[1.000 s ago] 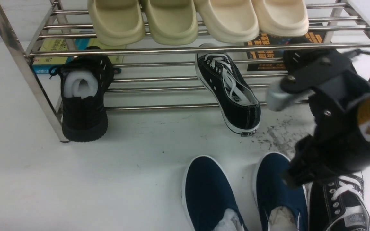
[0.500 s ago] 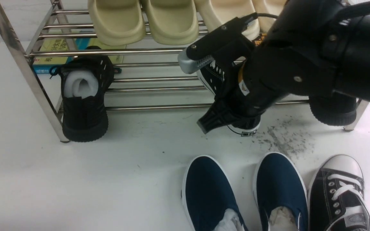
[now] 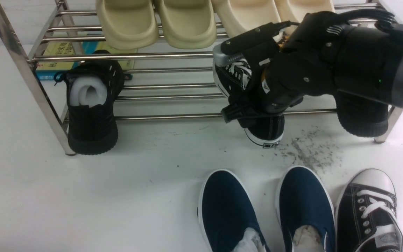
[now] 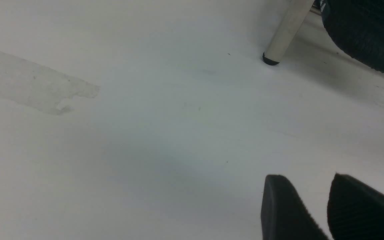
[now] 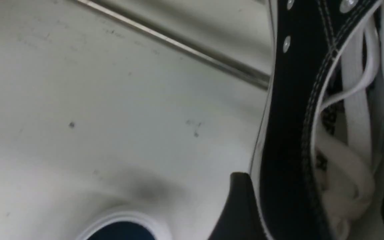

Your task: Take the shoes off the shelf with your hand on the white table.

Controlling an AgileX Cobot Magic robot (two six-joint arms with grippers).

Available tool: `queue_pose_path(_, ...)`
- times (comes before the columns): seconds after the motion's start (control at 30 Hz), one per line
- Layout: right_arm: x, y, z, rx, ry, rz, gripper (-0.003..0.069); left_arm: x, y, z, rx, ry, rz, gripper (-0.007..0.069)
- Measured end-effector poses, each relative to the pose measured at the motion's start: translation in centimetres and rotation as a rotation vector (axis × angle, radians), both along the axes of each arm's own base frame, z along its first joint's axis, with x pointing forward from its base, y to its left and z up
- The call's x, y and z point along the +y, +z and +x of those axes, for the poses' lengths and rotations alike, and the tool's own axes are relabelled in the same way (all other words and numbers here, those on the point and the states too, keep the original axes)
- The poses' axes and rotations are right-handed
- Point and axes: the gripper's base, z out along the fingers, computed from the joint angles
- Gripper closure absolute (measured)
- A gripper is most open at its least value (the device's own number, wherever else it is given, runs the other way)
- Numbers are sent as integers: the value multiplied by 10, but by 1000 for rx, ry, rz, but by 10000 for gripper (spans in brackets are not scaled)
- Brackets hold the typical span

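The right gripper [image 5: 317, 203] hung directly over the black lace-up sneaker [image 3: 264, 130] on the lower tier of the shelf [image 3: 173, 116]. Its jaws were spread wide and straddled one side wall of the shoe near its opening, one finger just outside the side wall, with nothing yet clamped. The sneaker's long axis ran far to near, the toe pushed in toward the far left and the heel jutting past the nearest bar toward the white table [image 3: 117, 196], so a pull to the near side looked like the way out. Its mate [image 3: 369, 210] lay on the table at near right. The left gripper [image 4: 322, 190], slightly parted and empty, sat over bare table by a shelf leg, the farther of the two.
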Motion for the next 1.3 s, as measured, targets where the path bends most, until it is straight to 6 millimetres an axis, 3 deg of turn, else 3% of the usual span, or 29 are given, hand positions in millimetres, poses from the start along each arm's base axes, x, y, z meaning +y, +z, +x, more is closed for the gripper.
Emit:
queue_pose_path(0.53, 12, -56, 27, -10, 49, -63, 296, 0, 0, 0, 0, 0, 0, 385)
queue_pose_path(0.63, 12, -57, 27, -8, 49, -72, 408, 0, 0, 0, 0, 0, 0, 385)
queue_pose_path(0.7, 12, -52, 24, -3, 46, -66, 539, 0, 0, 0, 0, 0, 0, 385)
queue_pose_path(0.73, 13, -51, 24, -4, 46, -63, 552, 0, 0, 0, 0, 0, 0, 385)
queue_pose_path(0.77, 10, -45, 18, 33, 20, -58, 624, 0, 0, 0, 0, 0, 0, 385)
queue_pose_path(0.8, 7, -41, 12, 69, 6, -71, 641, 0, 0, 0, 0, 0, 0, 385)
queue_pose_path(0.9, -1, -25, -3, 133, 11, -90, 643, 0, 0, 0, 0, 0, 0, 385)
queue_pose_path(1.03, -9, 20, -42, 213, 119, -80, 643, 0, 0, 0, 0, 0, 0, 385)
queue_pose_path(1.2, -19, 52, -74, 279, 233, -49, 643, 0, 0, 0, 0, 0, 0, 385)
queue_pose_path(1.3, -35, 80, -100, 301, 284, -30, 643, 0, 0, 0, 0, 0, 0, 385)
